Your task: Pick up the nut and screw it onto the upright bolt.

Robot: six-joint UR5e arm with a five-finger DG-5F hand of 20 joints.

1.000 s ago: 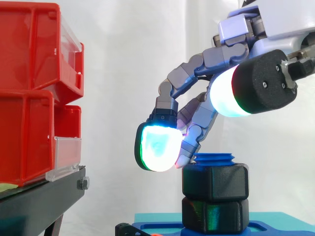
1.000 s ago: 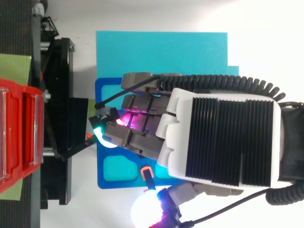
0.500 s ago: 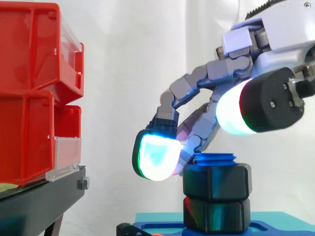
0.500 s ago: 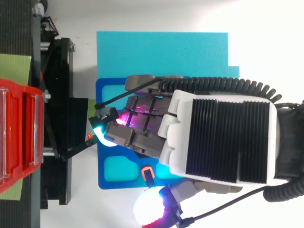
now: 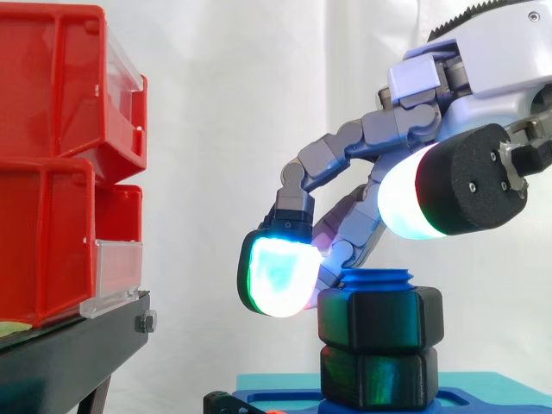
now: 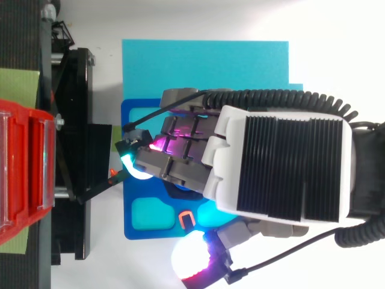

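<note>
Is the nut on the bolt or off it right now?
On. In the side view the black nut sits level around the blue bolt, whose threaded top sticks out above it.

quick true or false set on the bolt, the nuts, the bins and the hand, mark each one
1. An upper nut sits on a lower nut, both on the bolt. True.
2. The bolt lies on its side. False: it stands upright, and its threaded top shows above the upper nut.
3. In the side view the red bins stand right of the bolt. False: they stand to its left.
4. The hand is above the bolt. True.
5. The blue tray lies on a cyan mat. True.
</note>
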